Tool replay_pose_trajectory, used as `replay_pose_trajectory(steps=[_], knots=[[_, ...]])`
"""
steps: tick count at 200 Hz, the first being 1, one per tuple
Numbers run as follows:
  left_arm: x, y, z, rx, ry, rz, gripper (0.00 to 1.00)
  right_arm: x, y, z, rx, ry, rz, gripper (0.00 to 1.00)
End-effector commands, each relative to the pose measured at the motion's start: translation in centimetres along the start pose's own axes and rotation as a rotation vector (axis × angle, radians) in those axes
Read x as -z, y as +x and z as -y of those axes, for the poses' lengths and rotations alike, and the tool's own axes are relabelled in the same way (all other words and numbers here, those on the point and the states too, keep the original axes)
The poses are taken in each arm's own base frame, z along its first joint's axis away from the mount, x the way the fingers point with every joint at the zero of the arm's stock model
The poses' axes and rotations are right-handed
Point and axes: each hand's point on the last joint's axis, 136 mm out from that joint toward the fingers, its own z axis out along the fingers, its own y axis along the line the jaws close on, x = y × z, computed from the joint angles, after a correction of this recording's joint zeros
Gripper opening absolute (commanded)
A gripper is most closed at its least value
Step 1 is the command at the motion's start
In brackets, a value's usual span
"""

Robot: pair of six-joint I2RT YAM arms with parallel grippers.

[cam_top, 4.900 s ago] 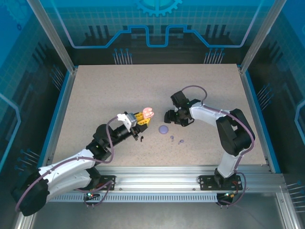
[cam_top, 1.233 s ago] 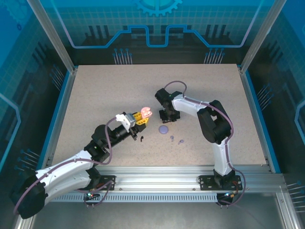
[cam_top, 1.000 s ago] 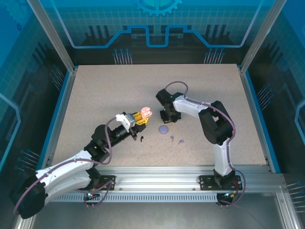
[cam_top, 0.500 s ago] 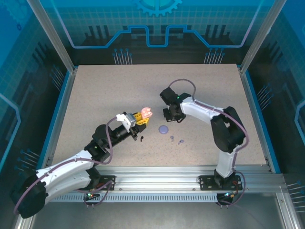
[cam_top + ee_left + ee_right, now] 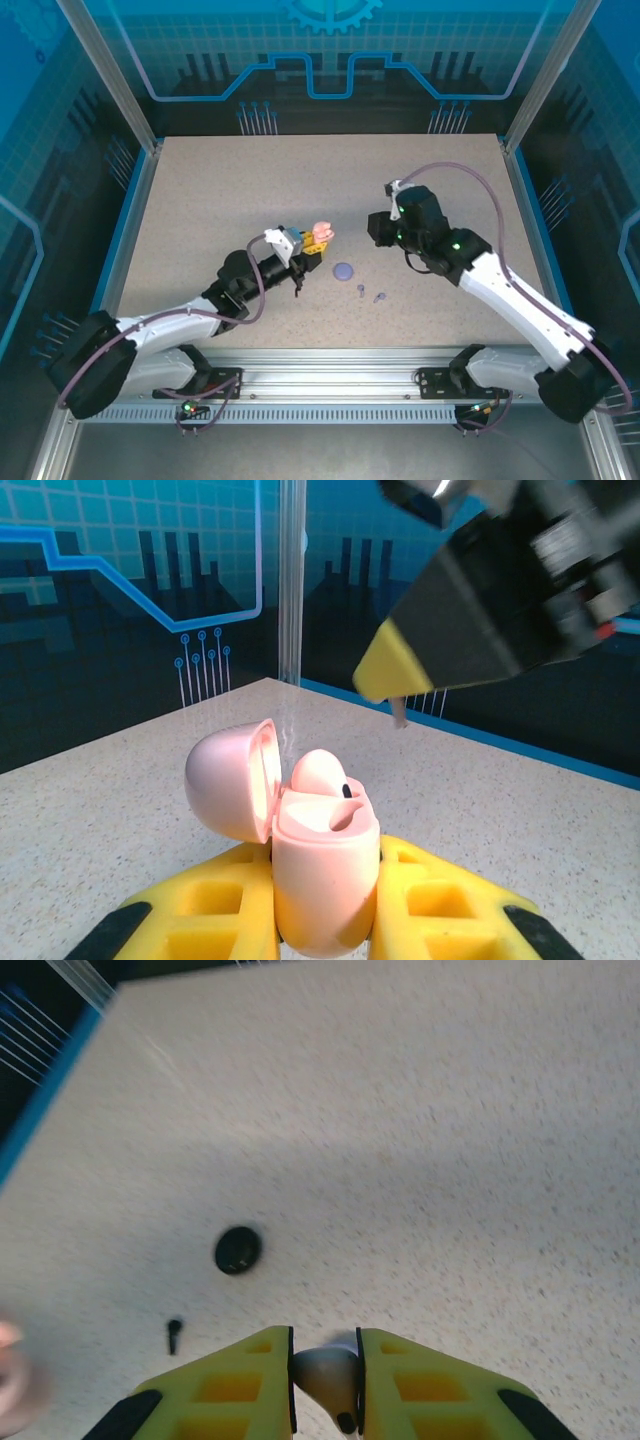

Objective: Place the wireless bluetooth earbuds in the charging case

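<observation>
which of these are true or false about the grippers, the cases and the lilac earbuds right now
1. The left gripper grips an open pink case. True.
2. The right gripper is empty. False: it is shut on a pale earbud.
3. Both lilac earbuds sit inside the pink case. False: they lie on the table.
4. A lilac case lies on the table. True.

My left jaws hold the case — one earbud in it; the second earbud sits between my right jaws, off right.
</observation>
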Motion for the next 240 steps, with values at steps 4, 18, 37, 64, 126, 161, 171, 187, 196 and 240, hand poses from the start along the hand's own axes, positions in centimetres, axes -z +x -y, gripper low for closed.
replay_pose_trajectory(steps=[4, 18, 37, 64, 126, 161, 171, 187, 196, 240], knots=[[-1.4, -3.2, 1.3, 0.006, 0.054, 0.123, 0.02, 2.8, -2.1, -2.7, -0.015, -0.155, 0.135, 0.2], [-2.1, -3.2, 1.8, 0.002, 0.074, 0.136, 0.02, 4.0, -2.4, -3.9, -0.01, -0.223, 0.17, 0.2], [-3.1, -3.2, 2.6, -0.014, 0.098, 0.152, 0.02, 5.4, -2.5, -5.4, 0.009, -0.287, 0.199, 0.2], [-4.2, -3.3, 3.4, -0.021, 0.127, 0.16, 0.02, 6.6, -2.5, -7.0, 0.053, -0.322, 0.227, 0.2], [-5.1, -3.4, 4.5, -0.032, 0.162, 0.167, 0.02, 5.5, -1.2, -9.6, 0.177, -0.301, 0.181, 0.2], [-4.8, -3.5, 4.5, -0.036, 0.163, 0.169, 0.02, 5.3, -1.5, -10.1, 0.212, -0.279, 0.191, 0.2], [-4.7, -3.5, 4.5, -0.039, 0.162, 0.169, 0.02, 5.3, -1.6, -10.1, 0.216, -0.274, 0.194, 0.2], [-4.7, -3.5, 4.6, -0.04, 0.162, 0.168, 0.02, 5.4, -1.8, -9.8, 0.217, -0.26, 0.204, 0.2], [-4.7, -3.4, 4.6, -0.039, 0.163, 0.167, 0.02, 5.5, -1.9, -9.7, 0.215, -0.255, 0.211, 0.2], [-4.6, -3.7, 4.9, -0.031, 0.179, 0.177, 0.02, 5.7, -2.4, -9.0, 0.233, -0.214, 0.231, 0.2]])
